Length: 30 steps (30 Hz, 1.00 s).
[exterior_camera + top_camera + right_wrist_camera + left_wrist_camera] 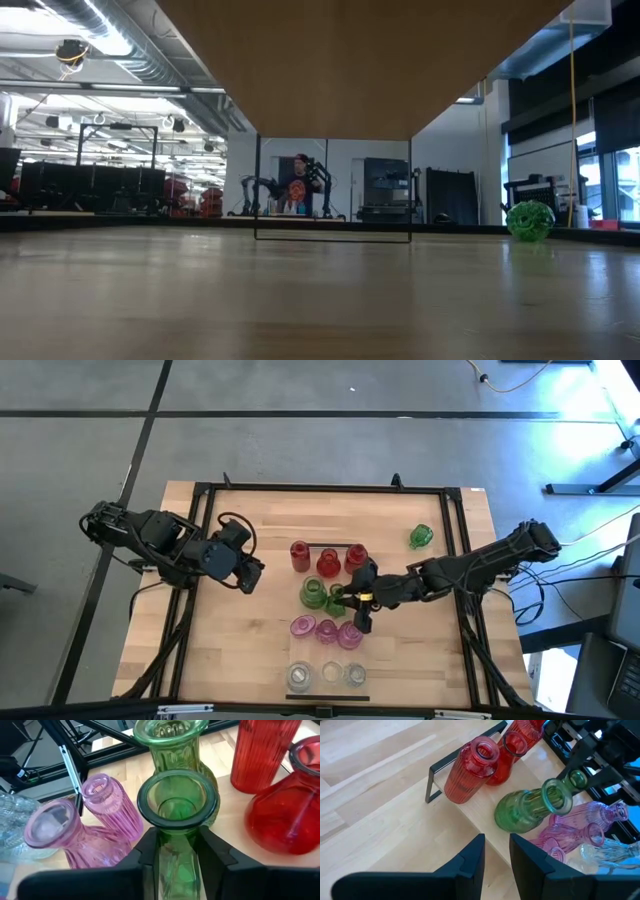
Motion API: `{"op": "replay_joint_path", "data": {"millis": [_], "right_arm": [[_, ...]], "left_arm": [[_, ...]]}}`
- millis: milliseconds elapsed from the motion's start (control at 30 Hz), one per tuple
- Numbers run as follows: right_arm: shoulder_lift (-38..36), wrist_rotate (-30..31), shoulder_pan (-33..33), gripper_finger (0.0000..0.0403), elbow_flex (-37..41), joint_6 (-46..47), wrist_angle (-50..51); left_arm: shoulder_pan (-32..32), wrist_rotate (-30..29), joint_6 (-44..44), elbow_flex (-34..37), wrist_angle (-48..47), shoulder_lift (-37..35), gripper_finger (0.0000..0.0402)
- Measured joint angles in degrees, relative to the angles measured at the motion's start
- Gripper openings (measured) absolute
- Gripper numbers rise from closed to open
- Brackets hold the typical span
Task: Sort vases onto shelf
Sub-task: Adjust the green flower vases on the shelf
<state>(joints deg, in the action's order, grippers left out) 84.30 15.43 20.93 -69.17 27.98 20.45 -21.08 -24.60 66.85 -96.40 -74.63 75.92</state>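
On the desk lies the shelf, carrying red, green, pink and clear vases. Above its middle, the right tool grips a green vase. Left of the shelf, the left tool hovers, fingers narrowly parted, empty. A lone green vase lies right of the shelf.

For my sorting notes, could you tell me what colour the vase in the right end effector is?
Green vase, clearest in the right wrist view.

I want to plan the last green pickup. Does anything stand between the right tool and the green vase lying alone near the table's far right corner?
The right tool is shut on a green vase. Nothing visible stands between it and the lone green vase.
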Motion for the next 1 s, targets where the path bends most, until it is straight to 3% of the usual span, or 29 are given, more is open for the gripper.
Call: {"op": "replay_joint_path", "data": {"millis": [633,1000], "right_arm": [[1.4,2.4,-0.9,0.0080,0.2,-1.3,-1.3],[1.5,0.5,-2.3,0.0081,0.2,-2.1,-1.9]], "left_arm": [[0.0,-0.2,-0.1,0.0,-0.9,0.0,0.0082],[0.0,-0.4,-0.1,0.0,-0.9,0.0,0.0082]]}}
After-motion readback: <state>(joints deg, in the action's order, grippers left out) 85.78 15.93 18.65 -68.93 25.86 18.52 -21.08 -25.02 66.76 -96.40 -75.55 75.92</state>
